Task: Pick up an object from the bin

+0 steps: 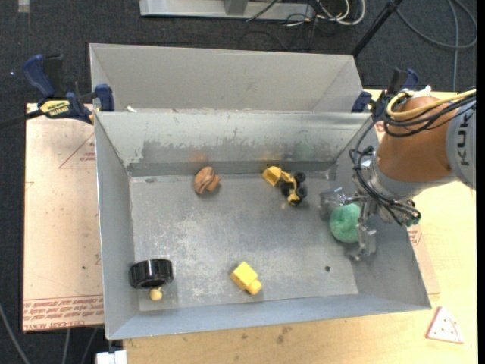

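Grey metal bin (227, 226), floor scuffed and dull. Near edge: black ribbed wheel (151, 272) at left corner, small tan peg (156, 294) just beside it; blocky yellow piece (245, 277) mid-front. Right side, by sloped wall: gripper (349, 224) clenched around smooth rounded green lump (345, 220), metal fingers on both sides. Far wall: wrinkled brown nut-like ball (205, 180); yellow-and-black toy (285, 183) well apart to its right.

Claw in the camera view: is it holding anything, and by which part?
Yes: the claw has a green rounded thing between its fingers, gripped across its body, close to the bin's right wall.
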Robot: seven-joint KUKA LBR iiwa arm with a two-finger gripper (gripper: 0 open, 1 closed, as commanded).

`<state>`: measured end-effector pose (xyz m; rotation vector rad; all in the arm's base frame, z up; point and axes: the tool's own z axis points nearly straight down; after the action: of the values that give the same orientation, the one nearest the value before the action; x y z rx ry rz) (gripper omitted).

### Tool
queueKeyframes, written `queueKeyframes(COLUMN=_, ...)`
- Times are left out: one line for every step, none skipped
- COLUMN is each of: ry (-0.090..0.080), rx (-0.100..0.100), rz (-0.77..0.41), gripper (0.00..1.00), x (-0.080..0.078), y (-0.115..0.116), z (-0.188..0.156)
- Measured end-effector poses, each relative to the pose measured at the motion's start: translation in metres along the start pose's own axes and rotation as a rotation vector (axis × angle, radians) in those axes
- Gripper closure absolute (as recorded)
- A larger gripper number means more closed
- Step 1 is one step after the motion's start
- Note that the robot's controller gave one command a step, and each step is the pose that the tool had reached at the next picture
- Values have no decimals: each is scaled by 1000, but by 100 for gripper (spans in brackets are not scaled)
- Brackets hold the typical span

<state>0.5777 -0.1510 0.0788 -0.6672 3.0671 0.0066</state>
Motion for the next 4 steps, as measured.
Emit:
queueKeyframes(ry=-2, rx=2, rz=-44, gripper=100, x=-28, y=-11, z=9)
queueKeyframes(ry=-2, rx=2, rz=-44, gripper=100, x=-28, y=-11, z=9)
queueKeyframes(ry=2, rx=-1, rz=-45, gripper=100, x=-27, y=-10, z=5)
queueKeyframes(ry=8, rx=-4, rz=-45, gripper=100, x=-26, y=-9, z=-13)
